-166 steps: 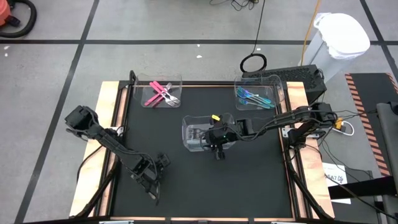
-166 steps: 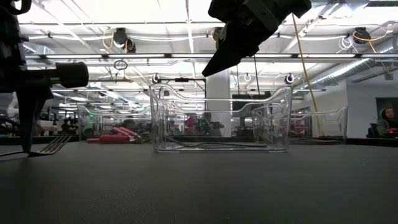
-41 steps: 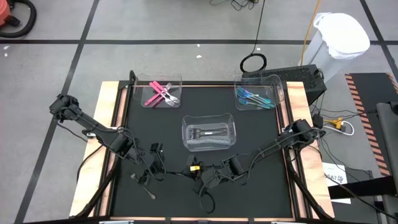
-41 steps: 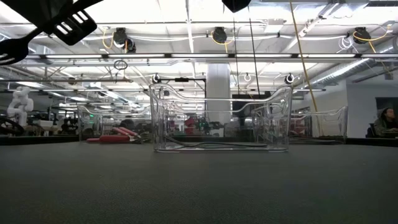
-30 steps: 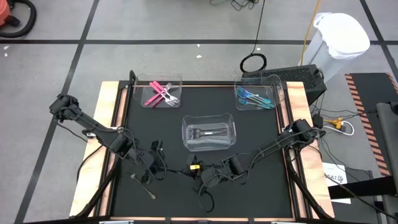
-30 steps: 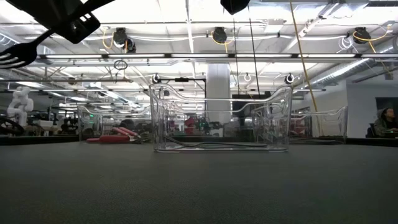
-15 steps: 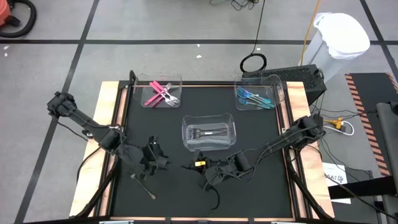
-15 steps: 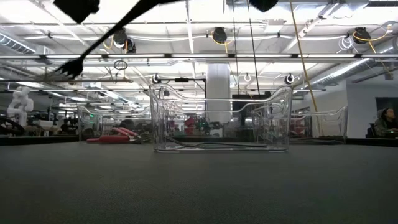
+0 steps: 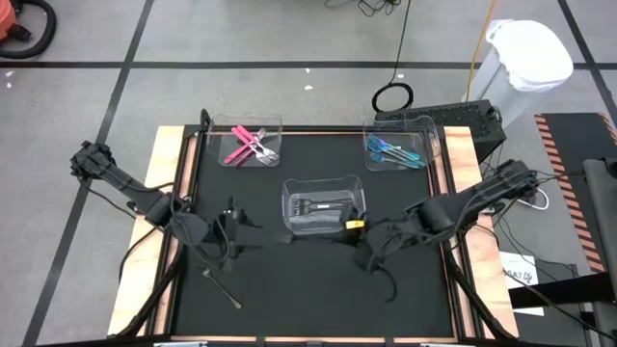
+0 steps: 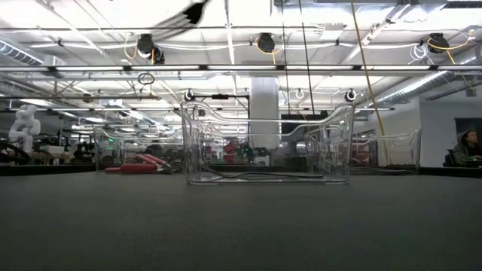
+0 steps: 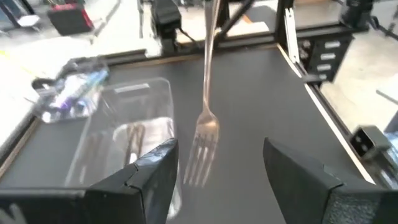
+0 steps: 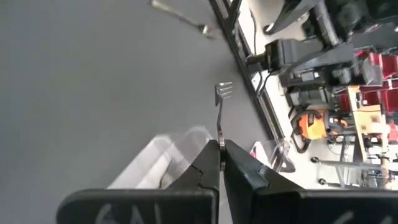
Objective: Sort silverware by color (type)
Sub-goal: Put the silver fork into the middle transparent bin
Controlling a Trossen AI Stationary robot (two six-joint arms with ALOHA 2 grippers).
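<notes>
Fork (image 12: 221,102) of plain grey metal, held clear of the table (image 9: 289,299) and just beside the centre bin (image 9: 323,205). The right claw (image 12: 220,144) is pressed together on the tip of the handle. The left claw (image 11: 219,149) stands spread, with the tines between its fingers but not touched.

The piece is judged light, stiff and smooth. Pinched at one end only, it may swivel or slip, so a hold nearer mid-handle would likely be steadier.

A second grey piece (image 9: 222,286) lies flat on the table near the left arm. Such a thin item is probably best nipped across its narrow handle.

Sorted so far:
- pink-handled pieces (image 9: 246,145) in the far-left bin;
- blue-teal pieces (image 9: 393,150) in the far-right bin;
- grey pieces (image 9: 323,204) in the centre bin.

The table top is a dark matte mat within a pale wooden border, and it should resist sliding. Beyond it lies an open workshop with a grey tiled floor, bright ceiling lights and a person (image 10: 471,144) at the far edge.
</notes>
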